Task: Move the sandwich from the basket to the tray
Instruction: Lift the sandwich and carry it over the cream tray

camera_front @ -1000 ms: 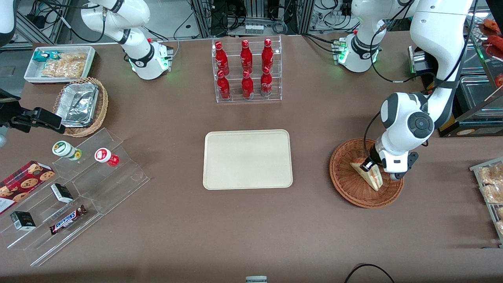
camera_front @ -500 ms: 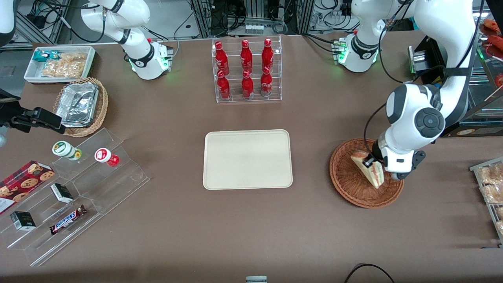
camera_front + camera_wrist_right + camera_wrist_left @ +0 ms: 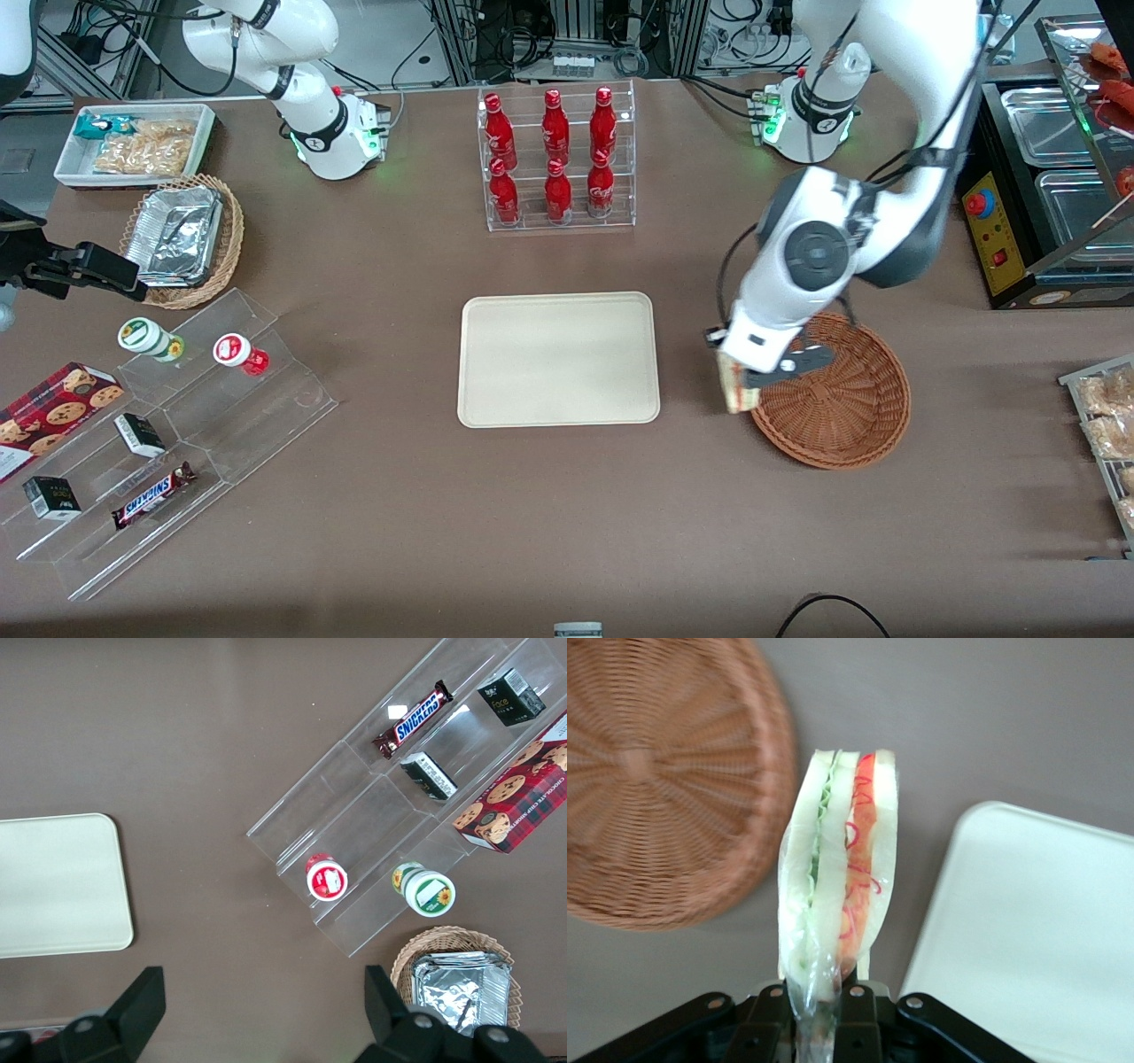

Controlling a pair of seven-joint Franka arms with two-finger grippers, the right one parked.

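The left arm is reaching out from its base and bending downward at the elbow, its wrist hanging above the table between the basket [image 3: 837,416] and the tray [image 3: 558,359]. The gripper [image 3: 738,383] is pointing down, just beside the basket's rim on the side toward the tray. Its fingers [image 3: 852,999] are pressing together on the wrapped sandwich [image 3: 840,864], which is hanging clear of the table with its cut edge facing the wrist camera
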